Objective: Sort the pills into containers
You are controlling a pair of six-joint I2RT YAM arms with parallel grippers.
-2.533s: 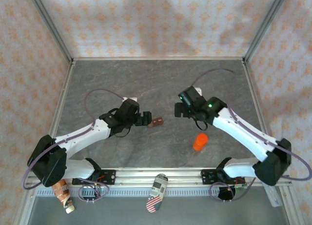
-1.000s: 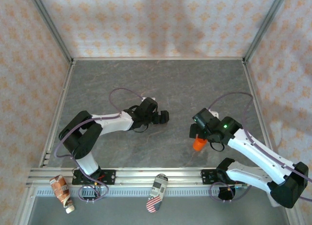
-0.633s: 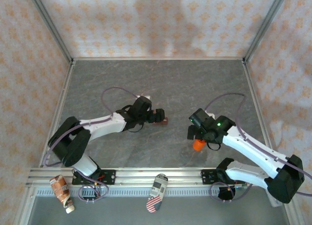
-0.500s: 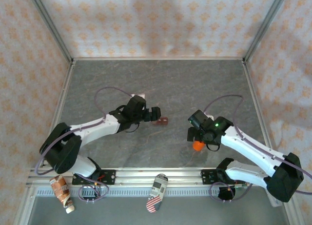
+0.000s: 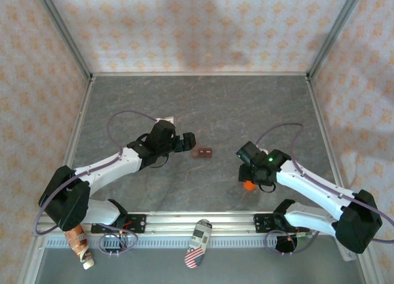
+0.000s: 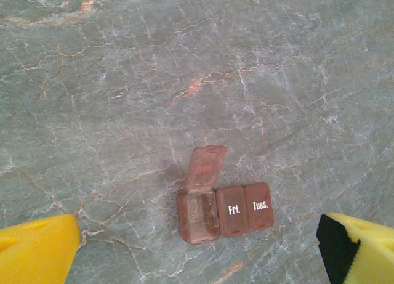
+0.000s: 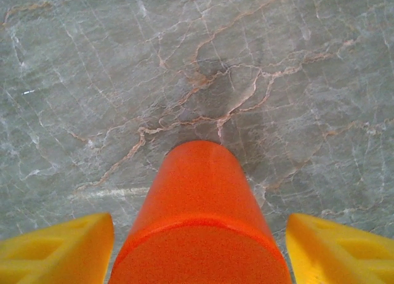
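Just ahead of spread left gripper point(image 5: 186, 140), noted containers point(image 6: 225, 211) w/ long axis crosswise; found right gripper point(image 7: 200, 225) agape round bottle point(image 7: 197, 191).

containers point(image 6: 225, 210) lids: "Fri.", "Tues."

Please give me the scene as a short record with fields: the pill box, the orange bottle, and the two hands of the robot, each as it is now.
pill box: lies on the table, three compartments in a row
lids: one end lid open; "Fri." and "Tues." shut
orange bottle: on the table, apart from the pill box
left hand: open, beside the pill box, not touching it
right hand: open, one finger on each side of the orange bottle, not yet closed on it
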